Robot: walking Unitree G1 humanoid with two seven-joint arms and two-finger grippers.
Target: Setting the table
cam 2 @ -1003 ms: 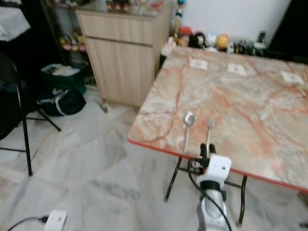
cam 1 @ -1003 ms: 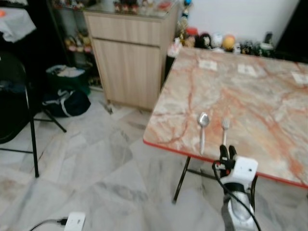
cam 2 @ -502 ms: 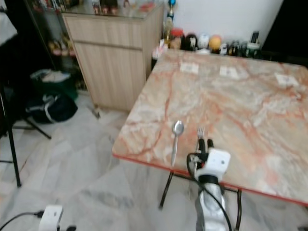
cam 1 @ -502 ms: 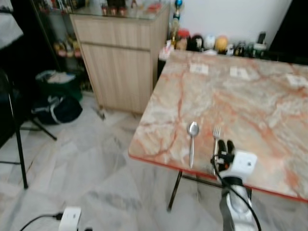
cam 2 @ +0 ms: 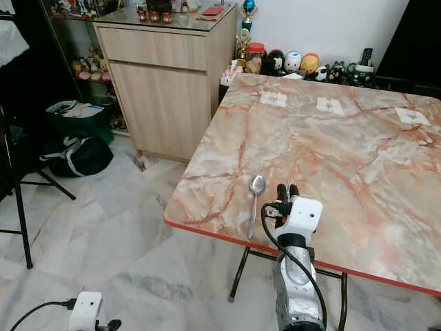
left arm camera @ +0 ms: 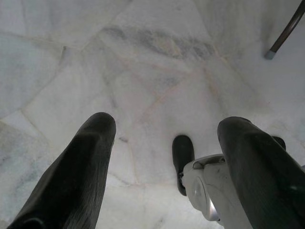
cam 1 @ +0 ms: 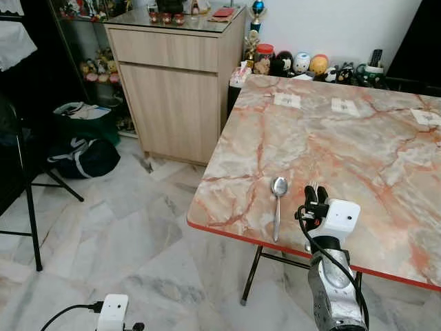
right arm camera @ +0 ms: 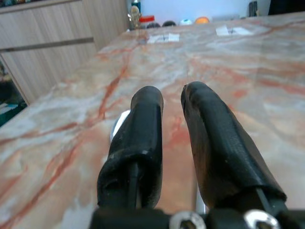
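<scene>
Our right gripper point(cam 1: 315, 200) raised forward on its silver arm, fingers nearly together; our left gripper point(left arm camera: 162, 157) pointing floorward, fingers spread wide.

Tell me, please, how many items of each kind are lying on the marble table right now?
Spoon: 1
Fork, mostly hidden behind the right gripper: 1
Paper slips: 3
Total: 5
</scene>
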